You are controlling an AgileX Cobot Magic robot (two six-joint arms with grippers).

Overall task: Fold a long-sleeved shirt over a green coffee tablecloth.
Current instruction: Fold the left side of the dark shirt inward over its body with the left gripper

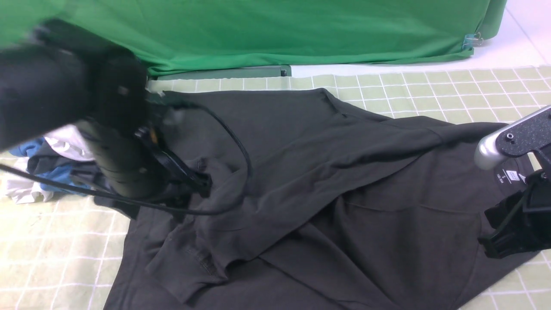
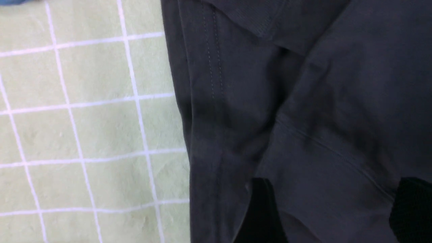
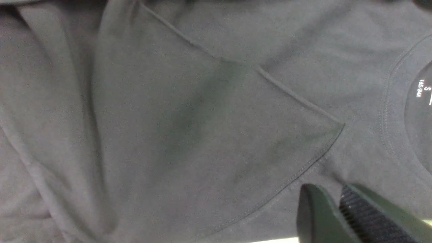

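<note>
Charcoal long-sleeved shirt [image 1: 301, 172] lying crumpled and partly folded on the gridded green coffee tablecloth [image 1: 430, 92].

The shirt's white neck label [image 1: 512, 175] faces up. The right gripper [image 3: 332, 199] hangs just beside that label, its fingers drawn close together; whether they pinch any cloth cannot be told. The left gripper [image 2: 334, 212] is over the shirt's end well apart from the label, its fingers spread wide and gripping nothing. White and blue garments [image 1: 43, 172] are heaped farther still from the label.

Even light, left arm [image 1: 56, 86] blurred, wrist views seemingly soft
</note>
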